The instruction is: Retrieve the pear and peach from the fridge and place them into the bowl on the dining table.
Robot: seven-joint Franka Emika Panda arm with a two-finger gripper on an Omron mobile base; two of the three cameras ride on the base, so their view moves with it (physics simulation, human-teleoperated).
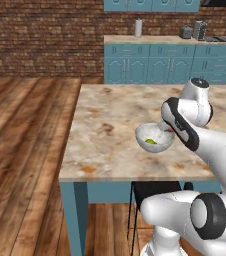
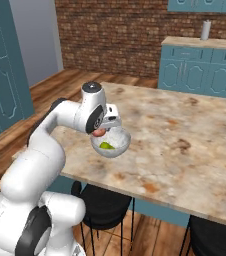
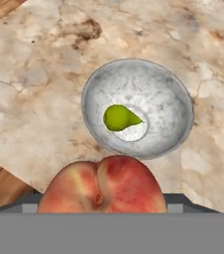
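The gripper (image 2: pixel 101 131) is held just above the bowl (image 2: pixel 111 142), closed on the peach (image 3: pixel 102 184), which is seen pressed between the jaws at the bottom of the hand view. The peach is round, with a soft cleft down its middle and a skin blushed from pale orange to deep red; in the right base view only a small red patch of it is seen under the hand. The bowl is a shallow round dish with a smooth, faintly mottled white-grey inside. In it lies the pear (image 3: pixel 119 118), a small glossy yellow-green fruit, rounded at one end and drawn to a point at the other, resting near the bowl's centre. The bowl is set on the table (image 1: pixel 105 130), near the edge closest to the robot. The tabletop is a beige marbled stone with brown veins and rusty patches, carried on teal legs. Dark round stools (image 2: pixel 102 205) are tucked under the near edge. The floor (image 1: pixel 20 130) is laid with reddish-brown wooden planks. Behind the table a red brick wall (image 1: pixel 45 40) is seen, along with teal panelled cabinets (image 1: pixel 155 62) topped by a pale counter, on which a white cylinder (image 1: pixel 138 28) stands.
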